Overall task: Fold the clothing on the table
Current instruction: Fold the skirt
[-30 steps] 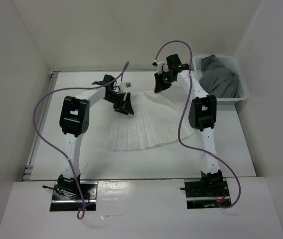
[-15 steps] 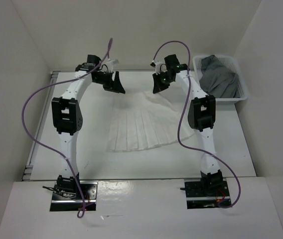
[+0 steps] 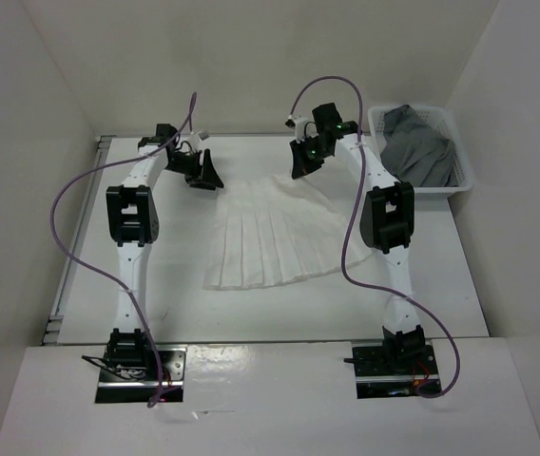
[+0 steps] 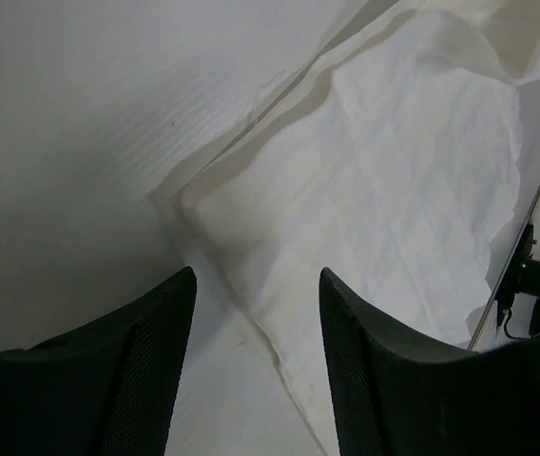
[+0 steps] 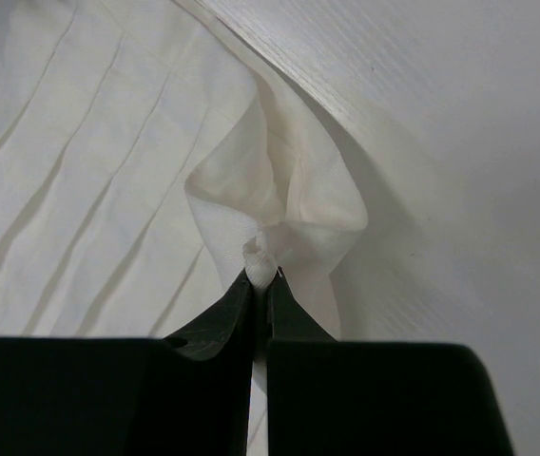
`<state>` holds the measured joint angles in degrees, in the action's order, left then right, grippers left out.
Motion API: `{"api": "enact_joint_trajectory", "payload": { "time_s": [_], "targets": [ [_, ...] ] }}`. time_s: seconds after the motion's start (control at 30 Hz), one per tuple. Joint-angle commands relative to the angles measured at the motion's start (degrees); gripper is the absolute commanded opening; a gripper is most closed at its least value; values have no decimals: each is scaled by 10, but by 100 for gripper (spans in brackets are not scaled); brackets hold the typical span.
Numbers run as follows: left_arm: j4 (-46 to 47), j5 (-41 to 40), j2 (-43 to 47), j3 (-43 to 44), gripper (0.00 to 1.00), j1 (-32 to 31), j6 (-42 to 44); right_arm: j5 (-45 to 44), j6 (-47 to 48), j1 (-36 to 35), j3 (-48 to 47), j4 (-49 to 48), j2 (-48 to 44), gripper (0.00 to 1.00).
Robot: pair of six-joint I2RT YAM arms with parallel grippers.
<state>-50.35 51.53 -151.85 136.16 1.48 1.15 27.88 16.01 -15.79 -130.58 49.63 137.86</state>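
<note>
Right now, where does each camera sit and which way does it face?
Top external: fixed above and behind the arm bases, looking down on the table, the pleated white garment and the basket; both arms show.
Left wrist: on the left arm, facing down past the open left gripper at a garment corner.
Right wrist: on the right arm, facing down at the right gripper, shut on a garment pinch.
Shared: all three see the garment.

In the top external view the far corner of the clothing (image 3: 270, 237) is hidden under the right gripper (image 3: 301, 163); the jaw gap of the left gripper (image 3: 203, 174) is too small to judge there; in the left wrist view both fingers (image 4: 146, 370) are cut by the bottom edge; in the right wrist view the pinched fold is hidden between the fingertips.
</note>
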Motion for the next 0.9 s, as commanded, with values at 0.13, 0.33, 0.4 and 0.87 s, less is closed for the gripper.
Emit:
{"api": "enact_joint_trajectory", "payload": {
  "time_s": [0.13,0.33,0.4,0.87],
  "targets": [
    [-6,8,-18,53,62,-5,4,-6,10,-7,9,-14,-54,0],
    [-12,-3,-38,69,62,-5,4,-6,10,-7,9,-14,-54,0],
    [-12,-3,-44,69,62,-5,4,-6,10,-7,9,-14,-54,0],
    [-12,11,-78,84,60,-16,-11,-6,10,-7,9,-14,-54,0]
  ]
}}
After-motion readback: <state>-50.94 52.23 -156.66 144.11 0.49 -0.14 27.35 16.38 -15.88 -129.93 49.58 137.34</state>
